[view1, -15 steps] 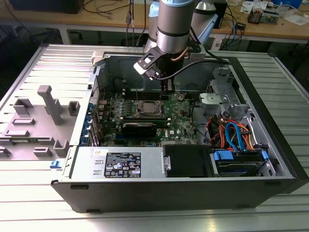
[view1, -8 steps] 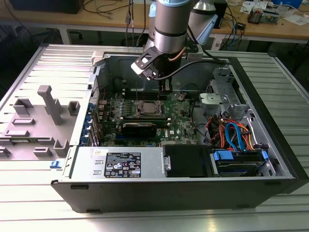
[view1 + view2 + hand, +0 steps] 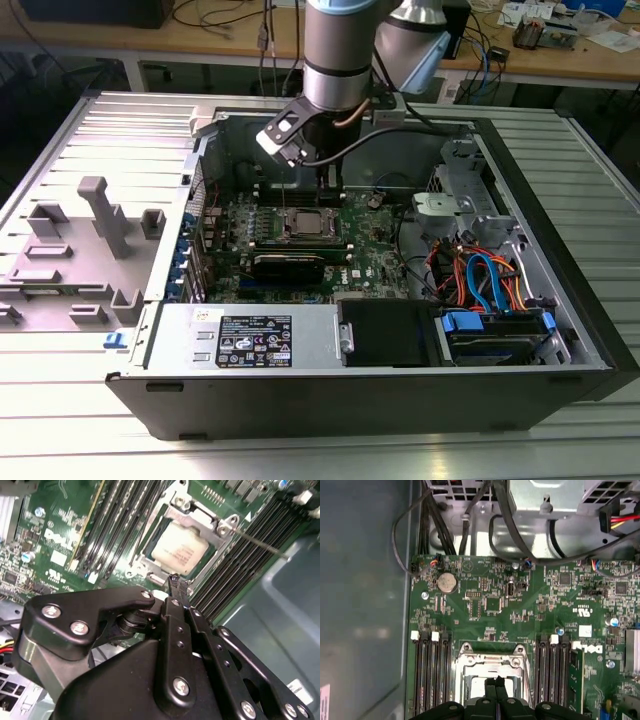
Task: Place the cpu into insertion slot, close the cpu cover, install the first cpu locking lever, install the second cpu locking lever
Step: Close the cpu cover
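End effector [image 3: 176, 584] fingers were pressed together, nothing between them. In both wrist views the tips hung just above the near edge of the insertion slot [image 3: 150, 572]; couldn't tell if they touched it. cpu [image 3: 182, 550] sat flat in that slot, silver-grey top showing through the cut-out. cpu cover [image 3: 196, 516] lay down around the chip, framing it. One thin lever rod [image 3: 255, 544] angled out from the slot corner over the black memory slots [image 3: 250, 567]; couldn't tell whether it was latched. In the exterior view the arm reached straight down into the open PC case [image 3: 560, 330], which lay on its side on the slatted tabletop [image 3: 60, 400].
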{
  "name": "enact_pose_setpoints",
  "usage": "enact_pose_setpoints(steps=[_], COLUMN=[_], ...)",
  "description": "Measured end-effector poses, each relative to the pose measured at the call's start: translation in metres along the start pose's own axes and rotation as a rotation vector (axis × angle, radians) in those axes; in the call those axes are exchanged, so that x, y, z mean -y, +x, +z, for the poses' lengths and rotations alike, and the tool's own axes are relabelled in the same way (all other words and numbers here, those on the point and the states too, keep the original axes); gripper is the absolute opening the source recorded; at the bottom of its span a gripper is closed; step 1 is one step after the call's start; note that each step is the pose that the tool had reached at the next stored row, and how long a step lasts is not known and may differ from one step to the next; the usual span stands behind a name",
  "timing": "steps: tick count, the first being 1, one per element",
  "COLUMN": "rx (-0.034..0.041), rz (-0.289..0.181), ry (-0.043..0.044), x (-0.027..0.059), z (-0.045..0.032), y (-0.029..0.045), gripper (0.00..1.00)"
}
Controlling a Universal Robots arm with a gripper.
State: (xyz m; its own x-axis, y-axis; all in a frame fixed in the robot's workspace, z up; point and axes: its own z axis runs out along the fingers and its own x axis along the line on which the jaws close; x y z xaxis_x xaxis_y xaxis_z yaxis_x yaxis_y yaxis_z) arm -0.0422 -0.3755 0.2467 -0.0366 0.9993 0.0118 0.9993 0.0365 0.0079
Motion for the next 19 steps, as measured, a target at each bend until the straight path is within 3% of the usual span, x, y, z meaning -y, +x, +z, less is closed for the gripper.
enact_pose_setpoints(steps=[11,17,19], rx=[0.0000,0.0002,-0.0002], rz=[0.000,0.000,0.000], ry=[0.0000,0.0001,-0.0007], x=[0.0185,0.0240,0.0330], z=[0.0054,0.0089,0.0123], y=[0.0006,0.0004,0.0008], gripper=[0.11,0.11,0.11])
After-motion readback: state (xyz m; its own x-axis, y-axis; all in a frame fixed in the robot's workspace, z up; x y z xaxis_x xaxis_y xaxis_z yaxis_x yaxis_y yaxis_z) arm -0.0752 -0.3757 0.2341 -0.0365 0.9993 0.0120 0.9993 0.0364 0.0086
